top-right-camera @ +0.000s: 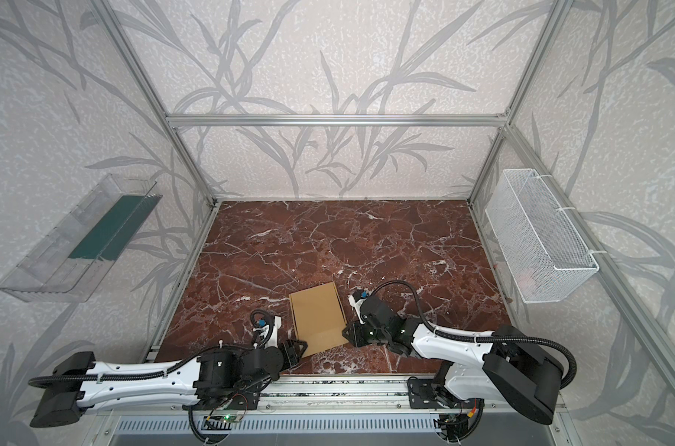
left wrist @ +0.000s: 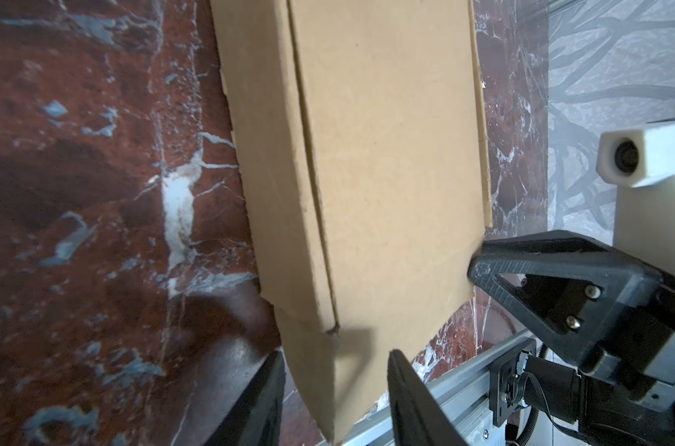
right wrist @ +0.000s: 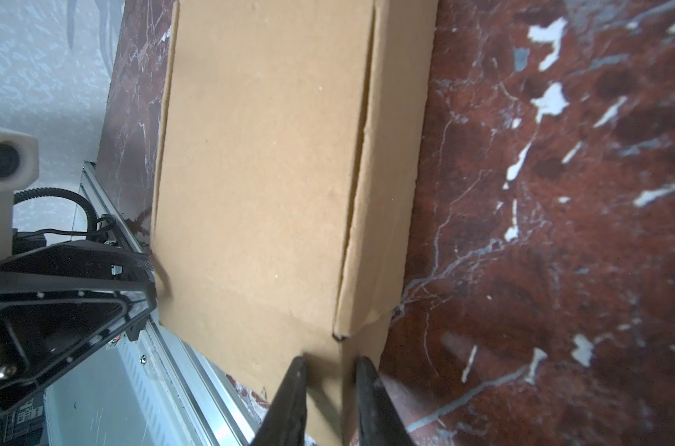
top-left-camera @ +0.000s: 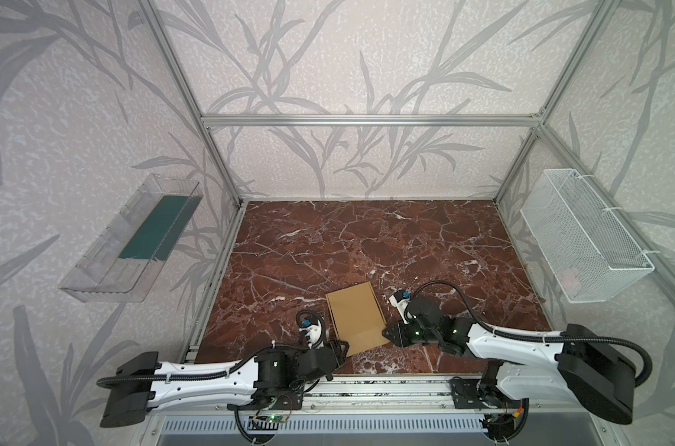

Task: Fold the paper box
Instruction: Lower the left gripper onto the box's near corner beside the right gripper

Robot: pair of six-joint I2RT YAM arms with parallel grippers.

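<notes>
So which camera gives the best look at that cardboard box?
A top view: the paper box shows nearly whole there, lying on the marble table. Both top views show that. The two wrist views give only close-ups of its near end and side seams, cropped by the frame.

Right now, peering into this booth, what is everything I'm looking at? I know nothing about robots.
paper box: one, tan-brown, near the table's front edge, between the two grippers
table: one, red-brown marble pattern, the booth's floor
clear tray: one, transparent, hung on the left wall
green sheet: one, dark green, lying in the clear tray
wire basket: one, white mesh, hung on the right wall
frame bars: several, silver, along the booth's edges
left gripper: one, black, jaws apart around one near corner of the box
right gripper: one, black, partly open around the other near corner
</notes>
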